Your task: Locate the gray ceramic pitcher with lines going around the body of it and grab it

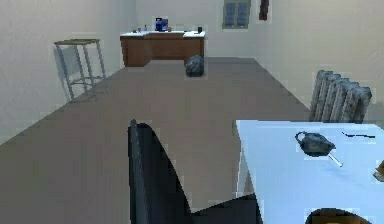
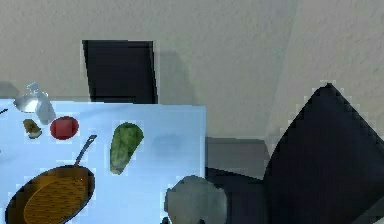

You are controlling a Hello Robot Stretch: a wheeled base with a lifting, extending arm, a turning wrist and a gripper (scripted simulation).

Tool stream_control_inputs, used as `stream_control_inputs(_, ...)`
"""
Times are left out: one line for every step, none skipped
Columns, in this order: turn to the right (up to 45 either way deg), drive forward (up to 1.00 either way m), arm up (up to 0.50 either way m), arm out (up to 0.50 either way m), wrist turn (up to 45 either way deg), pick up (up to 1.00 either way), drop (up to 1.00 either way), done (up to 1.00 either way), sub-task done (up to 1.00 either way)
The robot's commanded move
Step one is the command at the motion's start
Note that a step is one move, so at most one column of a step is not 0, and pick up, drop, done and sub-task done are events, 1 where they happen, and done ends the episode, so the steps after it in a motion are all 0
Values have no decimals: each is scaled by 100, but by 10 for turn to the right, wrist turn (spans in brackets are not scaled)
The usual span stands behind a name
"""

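One pale table (image 2: 170, 135) carries a pan (image 2: 55, 195), a tomato (image 2: 64, 127), a green leafy thing (image 2: 125, 146) and a grey lump (image 2: 195, 200) at its edge; the gripper's state we cannot tell.

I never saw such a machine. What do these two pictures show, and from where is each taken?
These are simulated pictures from a wheeled one-armed robot seeking a gray pitcher. The forward view looks ahead: a black chair, a white table, and a desk at the far wall. The arm side view looks sideways over a pale tabletop: on it lie a frying pan, a green leafy vegetable and a red round fruit. A gray rounded thing sits at that picture's bottom edge; I cannot tell whether it is the pitcher.
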Motion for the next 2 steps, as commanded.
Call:
stream_control_inputs(0,0,10,0,0,0,0,0,0)
stream_control_inputs(0,0,0,0,0,0,0,100,0)
